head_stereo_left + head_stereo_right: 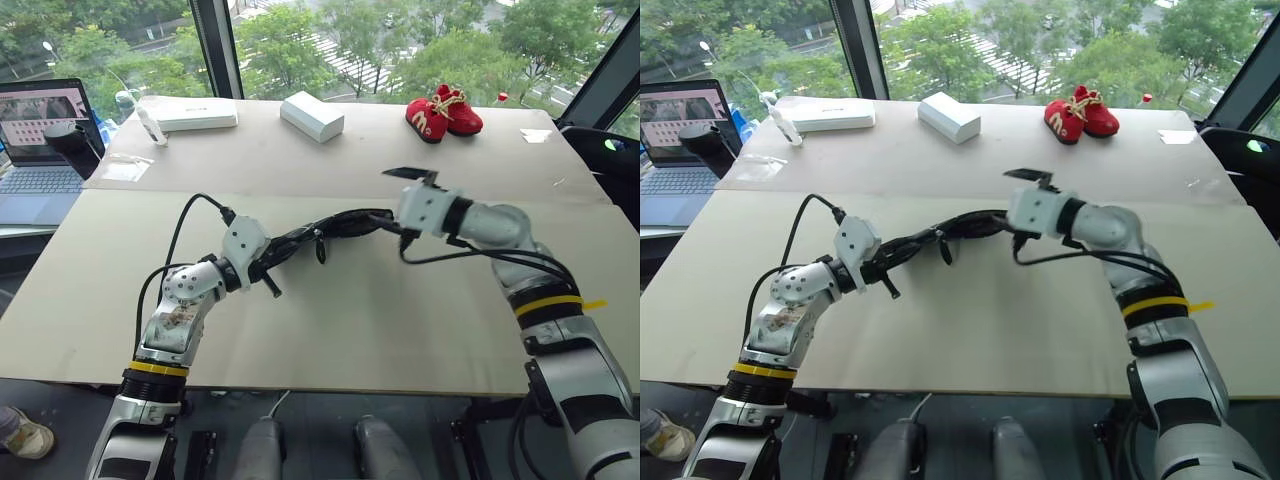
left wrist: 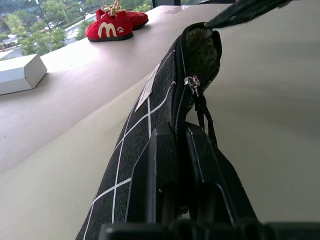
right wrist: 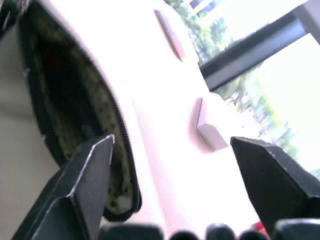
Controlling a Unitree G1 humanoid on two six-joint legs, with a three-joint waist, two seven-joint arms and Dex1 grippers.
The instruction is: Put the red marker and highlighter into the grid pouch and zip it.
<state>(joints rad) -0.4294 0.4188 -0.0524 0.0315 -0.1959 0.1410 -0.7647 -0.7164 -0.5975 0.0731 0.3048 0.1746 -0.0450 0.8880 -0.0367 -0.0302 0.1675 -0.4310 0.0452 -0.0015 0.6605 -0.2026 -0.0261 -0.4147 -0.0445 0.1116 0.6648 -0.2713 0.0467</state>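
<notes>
My left fingers [image 2: 175,170] are clamped tight on one end of the grid pouch [image 2: 150,115], holding it up off the surface [image 1: 330,320]. The pouch stretches away from them toward my right fingers [image 3: 170,150], black cloth with white lines, its small white label [image 2: 146,93] on the side facing the far edge of the surface. Its zipper runs along the top edge straight out from my left fingers, and the zipper pull [image 2: 192,82] with its black cord [image 2: 205,117] hangs partway along, just short of the far end. Beyond the pull the mouth [image 2: 202,47] gapes, showing a pale speckled lining.

My right fingers stand spread wide and hold nothing. The open mouth of the pouch lies just beside one of them, close enough that I look into the dark inside, where something reddish shows dimly; I cannot tell what it is. From above, my right fingers [image 1: 412,176] sit right at the open end of the pouch, whether touching it I cannot tell.

Past both sets of fingers, well apart from the pouch, a white box [image 1: 311,115] lies on the surface, a pair of small red shoes [image 1: 442,112] to its right and a flat white box [image 1: 195,114] to its left. A laptop [image 1: 40,150] stands open off the surface's left edge.
</notes>
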